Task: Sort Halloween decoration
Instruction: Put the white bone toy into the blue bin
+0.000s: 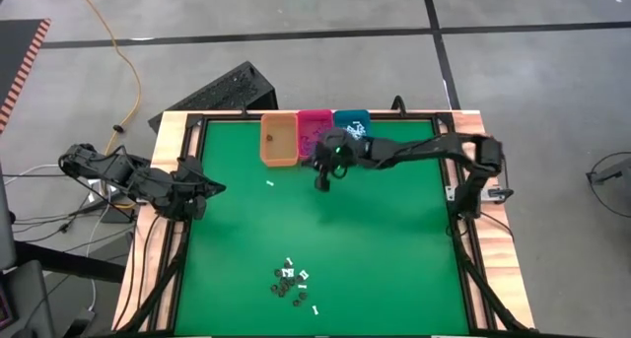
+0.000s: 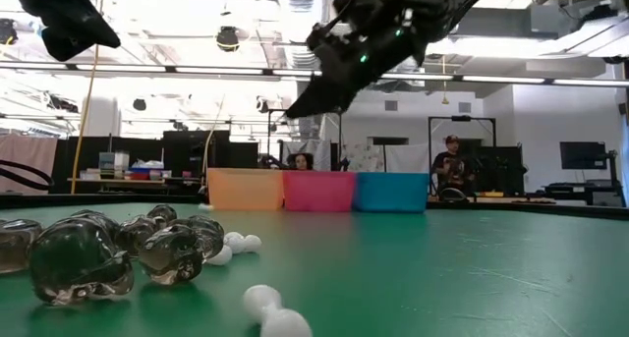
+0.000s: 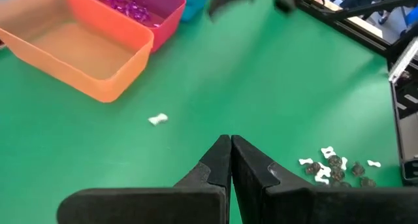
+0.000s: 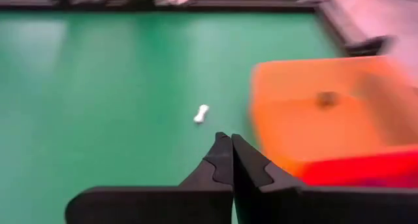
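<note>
Right gripper [image 1: 322,183] clenched empty beside the orange bin [image 1: 279,161] — jaws must be reopened and lowered squarely over the stray white stick [image 1: 269,183].

a green-topped desk [image 1: 394,239] with a black inner frame and a wooden border is seen from above. three rectangular bins are set touching side by side in a row at the far edge: an orange bin [image 1: 279,141], a pink bin [image 1: 314,129] and a teal bin [image 1: 351,121]. one small dark piece [image 4: 324,98] is seen inside the orange bin, and purple bits [image 3: 127,4] inside the pink one. a single white stick [image 1: 269,184] is found alone on the green surface, near the orange bin. a loose cluster of white sticks and dark pieces [image 1: 292,283] is laid near the front edge, well apart from the bins.
</note>
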You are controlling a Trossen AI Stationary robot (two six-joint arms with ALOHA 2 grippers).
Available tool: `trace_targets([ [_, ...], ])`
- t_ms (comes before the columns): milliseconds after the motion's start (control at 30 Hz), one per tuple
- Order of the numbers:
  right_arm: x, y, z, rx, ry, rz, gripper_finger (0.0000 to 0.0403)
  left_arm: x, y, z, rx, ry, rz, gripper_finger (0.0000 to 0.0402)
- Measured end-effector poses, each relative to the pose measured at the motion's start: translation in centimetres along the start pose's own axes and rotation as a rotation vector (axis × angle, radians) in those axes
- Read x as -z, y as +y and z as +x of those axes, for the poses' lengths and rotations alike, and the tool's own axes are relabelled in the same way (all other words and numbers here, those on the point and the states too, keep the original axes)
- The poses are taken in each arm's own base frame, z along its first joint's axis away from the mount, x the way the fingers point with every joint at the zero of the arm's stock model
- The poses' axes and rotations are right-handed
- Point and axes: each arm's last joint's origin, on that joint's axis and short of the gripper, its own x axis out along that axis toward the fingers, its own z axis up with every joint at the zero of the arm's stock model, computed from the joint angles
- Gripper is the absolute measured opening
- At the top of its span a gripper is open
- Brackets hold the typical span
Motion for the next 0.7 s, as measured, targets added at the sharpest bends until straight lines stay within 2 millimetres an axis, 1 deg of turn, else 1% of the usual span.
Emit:
trace_targets([
  [67,-0.8,-0.9,-1.5,0.033,-0.002,0.008,0.0016,0.0,0.0,0.0,0.008,0.006,0.0,0.0],
  [100,-0.9,-1.2,-1.9,0.037,-0.006,0.011,0.0017,0.0,0.0,0.0,0.009,0.007,0.0,0.0],
  [167,-1.2,-1.2,-2.1,0.031,-0.021,0.045,0.0027,0.0,0.0,0.0,0.006,0.004,0.0,0.0],
  [267,-0.9,-0.4,-1.0,0.009,-0.034,0.105,0.006,0.0,0.0,0.0,-0.022,-0.016,-0.004,0.0],
  [367,-0.2,0.6,0.3,-0.017,-0.027,0.117,0.0084,0.6,0.1,1.0,-0.075,-0.017,0.003,0.0],
  [467,-0.3,1.6,0.5,-0.037,-0.045,0.106,0.0093,2.3,-0.2,3.5,-0.138,0.036,0.03,0.0],
  [567,-1.4,2.2,-0.4,-0.015,-0.097,0.097,0.0095,4.1,-0.6,6.9,-0.198,0.072,0.021,0.0],
  [633,-1.8,2.5,-0.7,0.045,-0.108,0.101,0.0095,4.9,-0.5,8.6,-0.271,0.052,0.001,0.0],
  [700,-1.6,2.7,-0.8,0.093,-0.073,0.096,0.0096,5.2,-0.3,10.1,-0.368,0.001,-0.006,0.0],
])
